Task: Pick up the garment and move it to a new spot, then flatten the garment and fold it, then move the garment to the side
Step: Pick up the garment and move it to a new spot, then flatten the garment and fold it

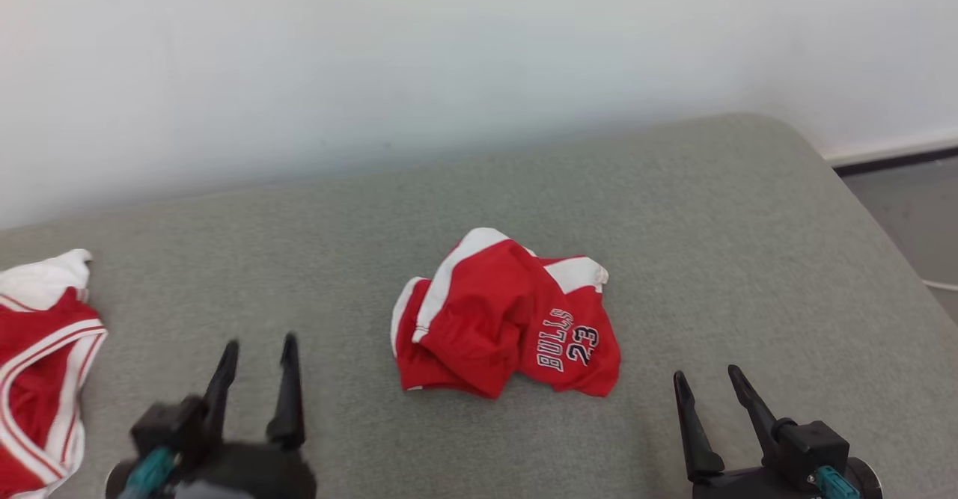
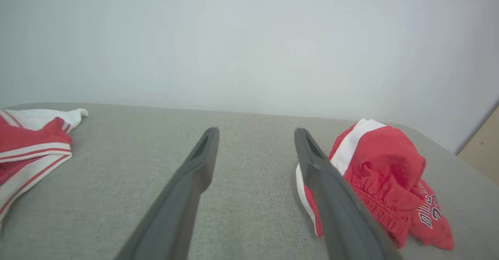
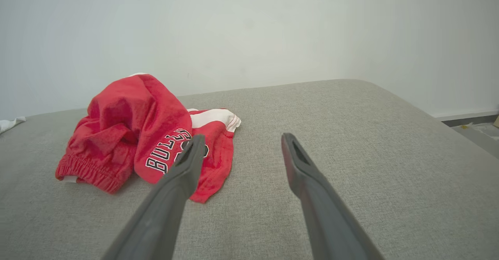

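Crumpled red-and-white fabric shorts (image 1: 505, 316), printed "BULLS 23", lie mid-surface, beyond and between my grippers.
My left gripper (image 1: 260, 343) and right gripper (image 1: 707, 372) stand wide, holding nothing. The grey fabric-covered table top meets a plain white wall (image 1: 449, 57) on its far side, and a red-and-white jersey (image 1: 41, 357) lies at its left edge.

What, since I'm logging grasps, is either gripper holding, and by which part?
Nothing is held. The left gripper and right gripper both stand with jaws open and empty; the crumpled red shorts lie loose on the grey surface, untouched.
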Controlling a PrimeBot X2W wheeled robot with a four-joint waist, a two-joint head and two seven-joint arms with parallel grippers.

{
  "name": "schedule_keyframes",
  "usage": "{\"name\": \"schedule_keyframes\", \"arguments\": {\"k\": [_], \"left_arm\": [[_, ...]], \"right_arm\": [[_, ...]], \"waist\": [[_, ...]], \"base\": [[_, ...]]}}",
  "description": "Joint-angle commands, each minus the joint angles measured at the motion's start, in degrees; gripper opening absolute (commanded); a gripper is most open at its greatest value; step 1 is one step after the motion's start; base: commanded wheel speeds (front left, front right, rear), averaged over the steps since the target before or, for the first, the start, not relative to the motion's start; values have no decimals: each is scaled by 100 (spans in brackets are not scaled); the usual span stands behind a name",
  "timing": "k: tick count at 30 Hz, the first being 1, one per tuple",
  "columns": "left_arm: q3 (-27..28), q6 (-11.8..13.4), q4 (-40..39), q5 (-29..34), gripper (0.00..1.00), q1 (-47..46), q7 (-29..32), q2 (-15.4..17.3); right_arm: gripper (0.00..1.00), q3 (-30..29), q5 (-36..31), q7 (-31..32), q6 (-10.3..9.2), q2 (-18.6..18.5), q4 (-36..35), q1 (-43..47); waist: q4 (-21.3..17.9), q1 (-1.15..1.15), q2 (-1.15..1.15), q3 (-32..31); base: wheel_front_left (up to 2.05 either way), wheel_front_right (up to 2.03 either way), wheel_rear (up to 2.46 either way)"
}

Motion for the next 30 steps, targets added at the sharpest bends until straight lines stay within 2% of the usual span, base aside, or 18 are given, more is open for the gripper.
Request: {"name": "schedule_keyframes", "arguments": {"k": [1, 5, 13, 24, 30], "left_arm": [[259, 56, -408, 134, 100, 496, -4, 5], [623, 84, -853, 242, 100, 1088, -4, -106], [1097, -33, -1356, 637, 100, 2155, -5, -283], [1245, -274, -1526, 850, 100, 2476, -7, -437], [1253, -327, -1513, 918, 100, 2438, -6, -478]], "right_arm": [[100, -29, -80, -1, -14, -8, -41, 107], [100, -37, -149, 23, -14, -8, -69, 154], [100, 21, -242, 70, -14, -8, -182, 285], [100, -27, -293, 126, -13, -8, -144, 392], [100, -47, -245, 127, -13, -8, -142, 382]], "waist": [[320, 0, 0, -307], [378, 0, 0, -373], [444, 0, 0, -471], [520, 0, 0, -497], [527, 0, 0, -484]], "base": [[0, 0, 0], [0, 0, 0], [0, 0, 0], [0, 0, 0], [0, 0, 0]]}}
